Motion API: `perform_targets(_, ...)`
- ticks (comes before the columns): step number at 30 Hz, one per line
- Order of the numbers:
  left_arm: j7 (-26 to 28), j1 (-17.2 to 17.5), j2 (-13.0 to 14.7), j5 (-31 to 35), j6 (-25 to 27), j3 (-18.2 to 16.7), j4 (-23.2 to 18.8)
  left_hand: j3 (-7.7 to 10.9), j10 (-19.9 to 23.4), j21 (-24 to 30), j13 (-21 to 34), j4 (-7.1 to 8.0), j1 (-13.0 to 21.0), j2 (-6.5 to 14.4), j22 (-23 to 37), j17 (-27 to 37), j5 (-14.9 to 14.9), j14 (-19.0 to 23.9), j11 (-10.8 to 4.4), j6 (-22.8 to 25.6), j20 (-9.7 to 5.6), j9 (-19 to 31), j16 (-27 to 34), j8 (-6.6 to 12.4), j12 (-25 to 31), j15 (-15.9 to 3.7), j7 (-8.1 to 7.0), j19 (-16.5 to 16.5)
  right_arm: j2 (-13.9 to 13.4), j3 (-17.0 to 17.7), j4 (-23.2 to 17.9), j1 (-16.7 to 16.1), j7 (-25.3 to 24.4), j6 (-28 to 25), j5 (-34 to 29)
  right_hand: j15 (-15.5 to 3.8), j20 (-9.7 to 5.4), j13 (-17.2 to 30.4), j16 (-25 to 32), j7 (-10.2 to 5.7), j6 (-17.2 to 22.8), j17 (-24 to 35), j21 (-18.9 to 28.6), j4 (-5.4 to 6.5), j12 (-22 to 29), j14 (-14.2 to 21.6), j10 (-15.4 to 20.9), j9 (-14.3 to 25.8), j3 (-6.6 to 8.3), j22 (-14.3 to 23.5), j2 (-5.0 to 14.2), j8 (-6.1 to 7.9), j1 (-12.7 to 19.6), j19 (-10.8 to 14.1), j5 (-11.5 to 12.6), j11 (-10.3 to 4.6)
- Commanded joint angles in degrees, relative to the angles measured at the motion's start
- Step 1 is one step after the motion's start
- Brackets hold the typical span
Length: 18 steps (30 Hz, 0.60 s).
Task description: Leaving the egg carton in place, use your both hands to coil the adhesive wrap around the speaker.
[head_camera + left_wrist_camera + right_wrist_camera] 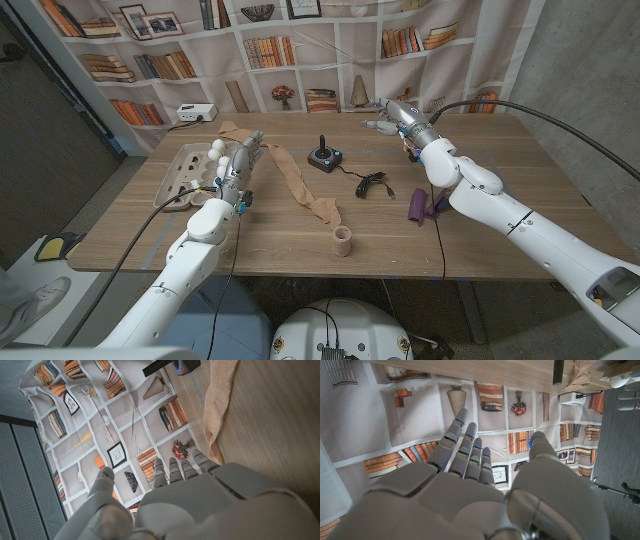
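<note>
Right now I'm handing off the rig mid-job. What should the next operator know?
Left hand: open, holds nothing, beside the adhesive wrap and the egg carton.
Right hand: open, holds nothing, at the table's far edge.
The wrap lies unrolled across the table, its roll near the front edge. The purple speaker lies bare by the right forearm.
Done: nothing wrapped.
Left: grasp the wrap and coil it around the speaker.
</note>
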Motion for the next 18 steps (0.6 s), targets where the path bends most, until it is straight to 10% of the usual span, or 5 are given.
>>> perform_targets(1, -0.9, 0.2, 0.4, 0.3, 0.0, 0.3, 0.2, -0.43, -0.3, -0.4, 0.1, 0.02, 0.1, -0.1, 0.2, 0.2, 0.4, -1.0, 0.12, -0.5, -0.07, 0.2, 0.1, -0.25, 0.0, 0.43, -0.25, 0.2, 0.3, -1.4, -0.3, 1.2, 2.4, -1.6, -1.7, -5.71, 0.3, 0.4, 0.5, -0.63, 0.9, 0.4, 0.5, 0.18, -0.1, 0.4, -0.3, 0.3, -0.29, 0.3, 0.29, 0.17, 0.1, 0.5, -0.2, -0.26)
perform_targets(18, -1.1, 0.3, 0.3, 0.2, -0.5, 0.3, 0.7, -0.39, 0.0, -0.7, 0.1, 0.01, 0.3, 0.2, 0.2, 0.2, 0.4, -1.0, -0.02, -0.3, -0.12, 0.2, 0.2, -0.14, 0.1, 0.43, -0.14, 0.3, 0.6, -3.3, -2.3, 2.5, 6.9, -6.1, -4.5, -5.68, 0.64, 1.1, 1.0, -0.19, 1.4, 1.9, 0.4, 0.44, 0.6, -0.9, 0.7, 0.4, -1.35, 0.5, 0.2, 0.02, -0.2, -0.1, -0.1, -1.08)
